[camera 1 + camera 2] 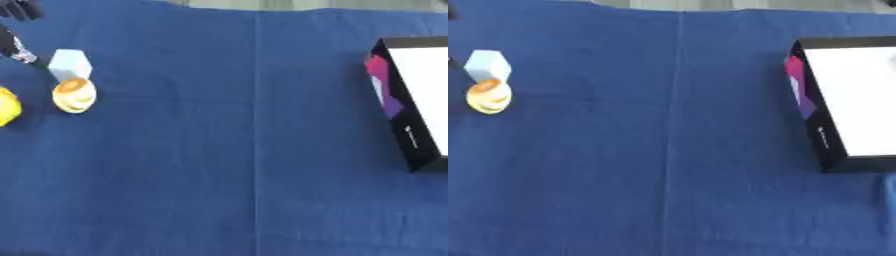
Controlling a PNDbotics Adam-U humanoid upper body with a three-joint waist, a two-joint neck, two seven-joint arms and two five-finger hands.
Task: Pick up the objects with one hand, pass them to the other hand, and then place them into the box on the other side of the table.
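Observation:
A pale blue-white block (70, 64) stands on the blue cloth at the far left. Touching its near side is a round yellow-orange object (74, 95). A bright yellow object (7, 106) is cut off by the left edge. Dark parts of my left hand (16, 47), with a silver tip, show in the upper left corner, just left of the block and apart from it. How its fingers are set is hidden. A black box (820, 135) with a white inside and a pink-purple side lies at the right edge, with nothing visible in it. My right hand shows in neither view.
The blue cloth (245, 165) covers the whole table, with a crease down its middle. A wide stretch of cloth lies between the objects on the left and the box on the right. A pale floor strip shows past the far edge.

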